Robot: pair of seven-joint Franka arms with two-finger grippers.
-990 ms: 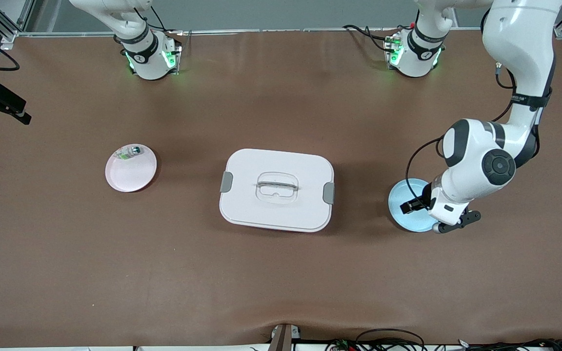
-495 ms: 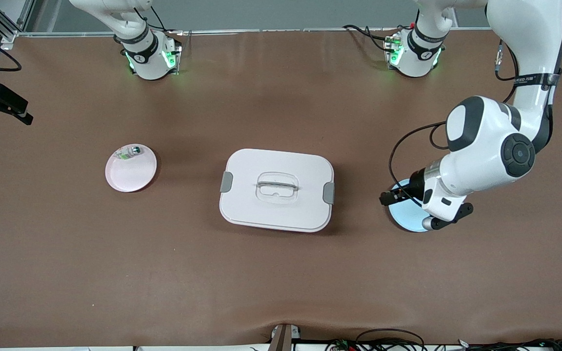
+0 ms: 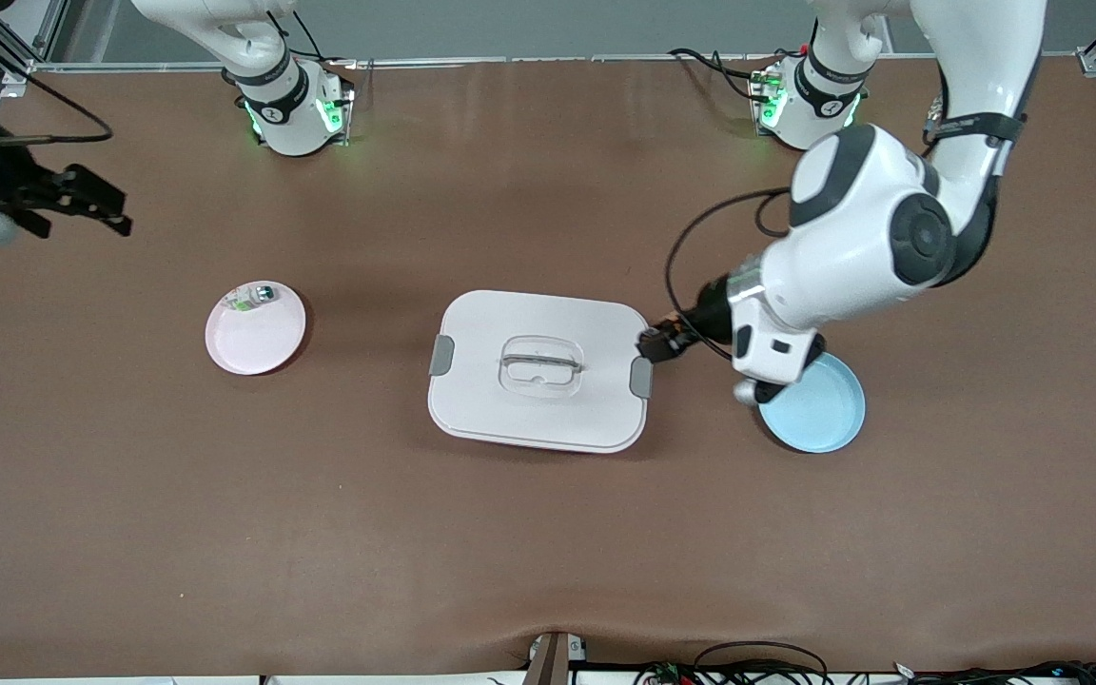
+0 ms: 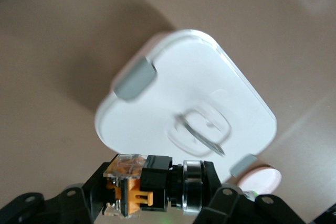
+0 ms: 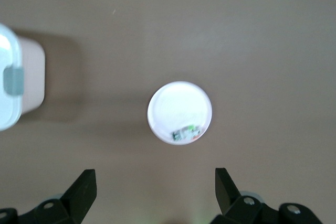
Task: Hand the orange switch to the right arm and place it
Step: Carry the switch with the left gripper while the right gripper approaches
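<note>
Over box edge: left gripper (image 3: pixel 655 342) pinching switch (image 4: pixel 152 183), a stubby black-and-orange part.
Box (image 3: pixel 540 370): white, rounded-rectangle, grey clips.
Right gripper (image 5: pixel 155 192): spread, over counter (image 3: pixel 548 533) near pink plate (image 3: pixel 255 333).
Blue plate (image 3: pixel 819 407): round, glossy.

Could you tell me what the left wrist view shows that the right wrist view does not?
Only the left wrist view shows the orange switch, gripped in the left gripper above the white lidded box, with the lid's clear handle in view.

Only the right wrist view shows the right gripper with its fingers wide open and holding nothing, high over the pink plate, and the small clear-and-green piece lying on that plate.

Both show the brown table, the box, at least in part, and the pink plate.
</note>
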